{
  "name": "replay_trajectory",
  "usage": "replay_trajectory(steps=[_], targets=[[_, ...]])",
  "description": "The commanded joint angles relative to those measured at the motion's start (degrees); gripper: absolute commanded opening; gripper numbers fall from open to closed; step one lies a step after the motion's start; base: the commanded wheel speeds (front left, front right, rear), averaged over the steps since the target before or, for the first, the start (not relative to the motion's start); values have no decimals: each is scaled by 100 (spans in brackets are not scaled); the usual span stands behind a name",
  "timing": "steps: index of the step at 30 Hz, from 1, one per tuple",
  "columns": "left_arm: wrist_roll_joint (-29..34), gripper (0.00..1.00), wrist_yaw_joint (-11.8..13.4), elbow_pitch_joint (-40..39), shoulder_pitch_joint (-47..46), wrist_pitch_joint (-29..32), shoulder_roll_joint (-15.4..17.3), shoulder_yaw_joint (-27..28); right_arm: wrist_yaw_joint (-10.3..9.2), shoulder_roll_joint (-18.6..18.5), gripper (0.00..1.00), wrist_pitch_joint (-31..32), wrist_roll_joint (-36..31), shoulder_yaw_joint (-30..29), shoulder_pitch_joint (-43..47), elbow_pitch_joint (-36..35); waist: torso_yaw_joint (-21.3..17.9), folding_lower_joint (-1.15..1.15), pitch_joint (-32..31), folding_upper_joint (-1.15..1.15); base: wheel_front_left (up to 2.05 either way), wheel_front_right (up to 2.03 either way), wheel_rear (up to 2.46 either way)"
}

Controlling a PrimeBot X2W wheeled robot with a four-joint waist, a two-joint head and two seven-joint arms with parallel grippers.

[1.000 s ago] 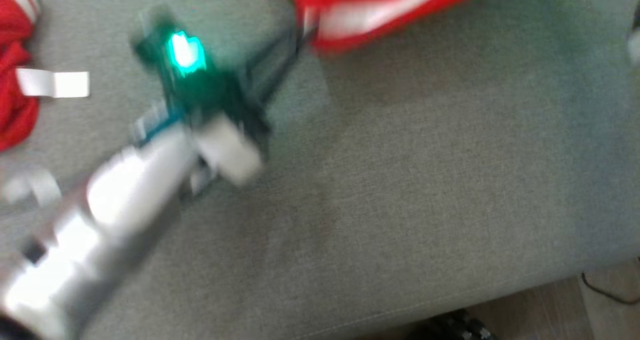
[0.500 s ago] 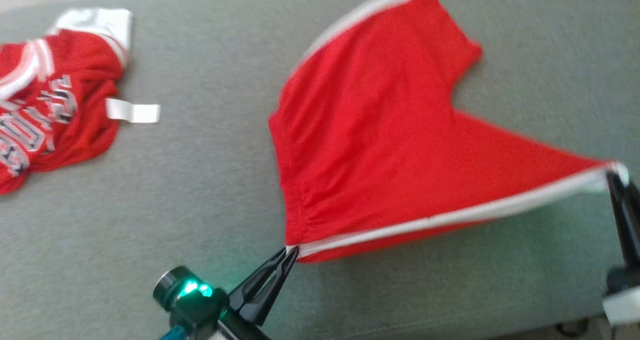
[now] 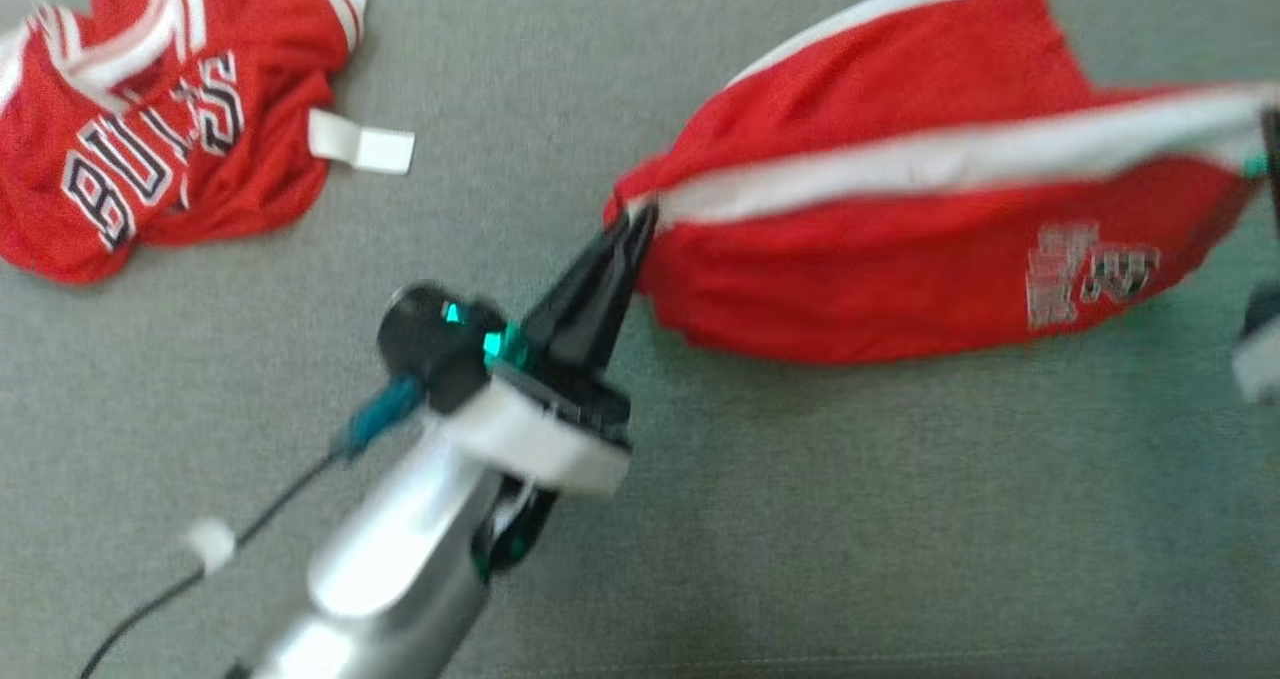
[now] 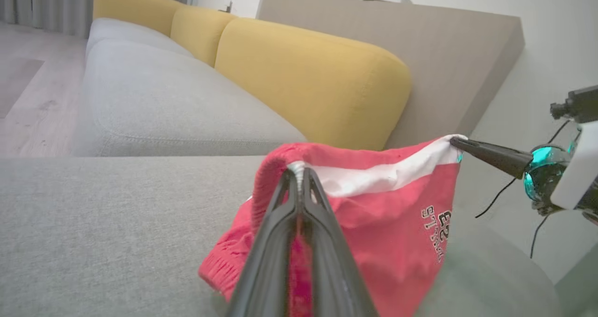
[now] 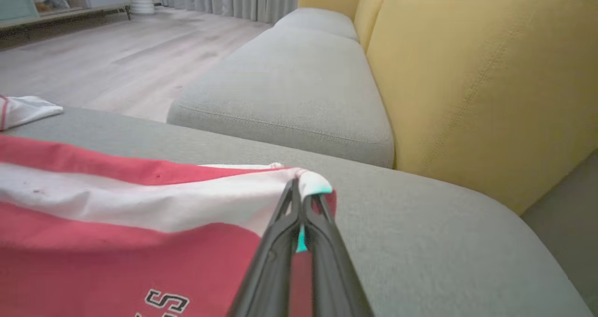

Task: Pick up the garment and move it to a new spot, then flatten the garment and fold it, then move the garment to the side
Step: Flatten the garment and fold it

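Note the grey cushion [image 3: 850,519]: a crumpled red jersey [image 3: 150,129] lies toward its left edge, the red shorts [image 3: 850,279] toward its right.

White block letters spell "BULLS" across the crumpled red mesh jersey [image 3: 150,139]; the pale print on the red white-striped shorts [image 3: 900,279] reads "BULLS" and "23".

Grey cushion [image 3: 900,519] open on the near side of the held shorts [image 3: 900,279], open gap between shorts and crumpled jersey [image 3: 150,129] at left, white strip [image 3: 360,147] beside jersey, yellow backrest [image 4: 317,79] bounding the far side.
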Motion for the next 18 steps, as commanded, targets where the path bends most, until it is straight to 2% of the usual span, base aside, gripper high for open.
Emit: replay_trajectory(steps=[1, 8, 15, 16, 17, 18], targets=[[-50, 0, -26, 31, -197, -1, 10, 174, 39, -214, 0, 21, -18, 126, -259, -17, 105, 0, 386, 0, 0, 0, 0], [-243, 0, -34, 1204, -1225, 83, -185, 146, 39, -565, 0, -244, -7, 1083, -2166, 1650, 142, 0, 868, 0, 0, 0, 0], [-58, 0, 9, 1828, -1620, 15, -160, 155, 39, -277, 0, -983, -5, 2116, -3549, 3275, 40, 0, 1097, 0, 0, 0, 0], [-24, 0, 24, 1862, -1638, 6, -175, 188, 39, -212, 3, -1129, -19, 2189, -3699, 3496, 33, 0, 1112, 0, 0, 0, 0], [-3, 0, 45, 1889, -1644, -1, -199, 230, 39, -146, 19, -1262, -20, 2242, -3827, 3719, 31, 0, 1119, 0, 0, 0, 0], [57, 0, 80, 1911, -1651, -5, -214, 249, 39, -91, 73, -1377, -20, 2289, -3937, 3935, 35, 0, 1120, 0, 0, 0, 0]])
